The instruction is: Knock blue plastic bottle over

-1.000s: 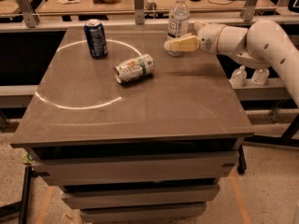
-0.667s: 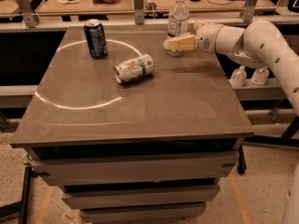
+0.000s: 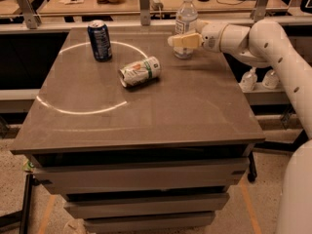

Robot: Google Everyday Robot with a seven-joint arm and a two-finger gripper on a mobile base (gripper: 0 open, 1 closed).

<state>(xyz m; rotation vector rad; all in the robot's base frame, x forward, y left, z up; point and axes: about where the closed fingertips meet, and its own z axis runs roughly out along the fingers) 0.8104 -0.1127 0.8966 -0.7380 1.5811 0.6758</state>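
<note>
Cream-tipped, the gripper (image 3: 184, 40) sits by the table's (image 3: 195, 116) far edge, right of centre, overlapping the lower part of the one blue plastic bottle (image 3: 185, 18); spread or closed, I cannot tell. The bottle stands upright: clear, white cap, white-and-blue label. Two cans: a dark blue can (image 3: 99, 40) upright toward the far left corner, a pale can (image 3: 139, 71) on its side nearer the middle.

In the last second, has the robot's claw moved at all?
Yes, slightly. The gripper has shifted up and left in view, now crossing the label of the standing blue plastic bottle, not its base.
</note>
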